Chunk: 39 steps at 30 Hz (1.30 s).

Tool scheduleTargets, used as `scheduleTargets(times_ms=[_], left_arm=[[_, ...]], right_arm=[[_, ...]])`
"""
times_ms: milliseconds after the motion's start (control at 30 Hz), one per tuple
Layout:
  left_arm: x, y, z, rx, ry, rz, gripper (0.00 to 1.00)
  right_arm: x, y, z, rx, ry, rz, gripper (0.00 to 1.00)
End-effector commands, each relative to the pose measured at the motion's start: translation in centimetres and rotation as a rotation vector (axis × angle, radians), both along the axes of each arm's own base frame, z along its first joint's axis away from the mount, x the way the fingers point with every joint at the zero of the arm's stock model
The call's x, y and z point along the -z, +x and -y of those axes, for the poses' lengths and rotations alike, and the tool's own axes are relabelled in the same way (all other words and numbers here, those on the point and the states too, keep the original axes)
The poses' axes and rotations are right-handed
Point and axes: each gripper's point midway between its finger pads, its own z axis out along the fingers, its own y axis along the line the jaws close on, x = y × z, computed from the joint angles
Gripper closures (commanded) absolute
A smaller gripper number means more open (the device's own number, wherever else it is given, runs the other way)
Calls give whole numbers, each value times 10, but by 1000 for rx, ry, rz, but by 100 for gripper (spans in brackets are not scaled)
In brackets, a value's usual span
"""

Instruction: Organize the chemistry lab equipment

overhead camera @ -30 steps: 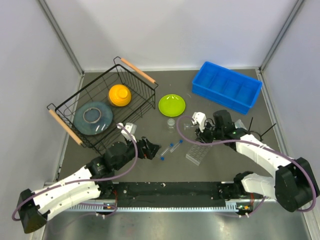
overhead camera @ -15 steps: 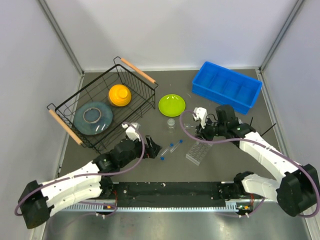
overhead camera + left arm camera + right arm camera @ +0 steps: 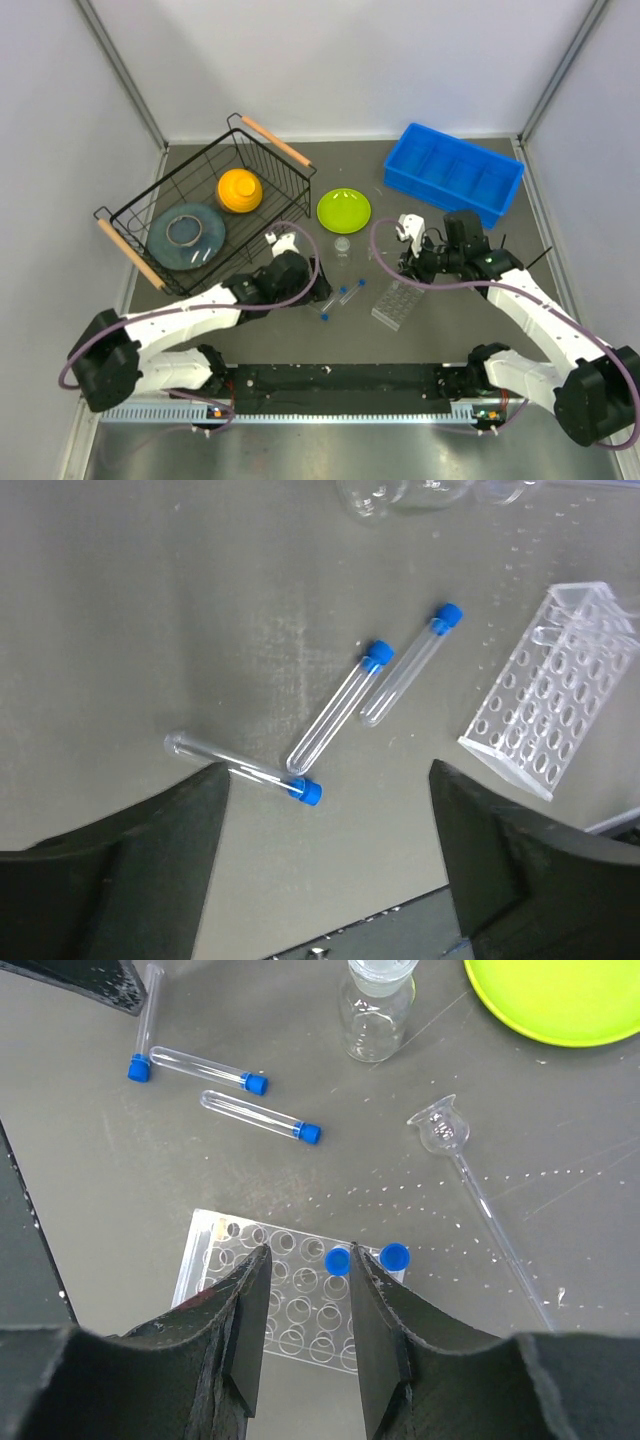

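Three clear blue-capped tubes lie loose on the grey table: one (image 3: 240, 770) close to my left finger, and two side by side (image 3: 335, 708) (image 3: 405, 667). My left gripper (image 3: 325, 855) (image 3: 314, 287) hovers wide open just short of them, holding nothing. The clear grid rack (image 3: 290, 1305) (image 3: 397, 304) has two capped tubes (image 3: 338, 1260) (image 3: 395, 1255) standing in its far row. My right gripper (image 3: 305, 1330) (image 3: 412, 268) hangs above the rack, jaws apart with nothing between them. A small clear stoppered bottle stands beyond the tubes.
A glass funnel with a long stem (image 3: 440, 1125) lies right of the bottle. The lime-green plate (image 3: 343, 210) sits behind it. A blue divided bin (image 3: 455, 175) is at the back right. A wire basket (image 3: 150, 200) at the left holds an orange dome (image 3: 240, 190) and a dish.
My left arm has reached forward and to the right, toward the loose tubes. The right gripper's jaws have spread a little and it has risen slightly over the rack.
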Motion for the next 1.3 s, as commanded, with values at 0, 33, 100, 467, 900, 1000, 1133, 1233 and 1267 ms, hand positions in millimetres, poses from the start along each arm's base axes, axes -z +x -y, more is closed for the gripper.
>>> scheduleTargets(times_ms=[0, 33, 100, 467, 900, 1000, 1133, 1233, 1267], left_arm=[[16, -9, -15, -109, 151, -195, 19], [11, -7, -11, -131, 145, -217, 22], [23, -10, -12, -166, 196, -284, 29], [38, -18, -17, -268, 371, -441, 40], [45, -16, -18, -291, 393, -447, 40], [46, -13, -16, -291, 396, -449, 39], [46, -8, -13, -286, 411, -442, 37], [48, -6, -13, -288, 422, -448, 37], [49, -6, -13, -289, 425, -452, 37]], right_arm=[[-26, 9, -1, -8, 26, 89, 62], [-26, 10, 0, -6, 25, 90, 62], [-25, 11, 0, -3, 22, 92, 62], [-23, 13, 5, 14, 13, 94, 61], [-20, 13, 7, 17, 10, 88, 60], [-20, 13, 7, 17, 9, 86, 60], [-20, 14, 7, 19, 8, 87, 60], [-20, 13, 7, 16, 9, 90, 60], [-20, 14, 7, 17, 9, 91, 60]])
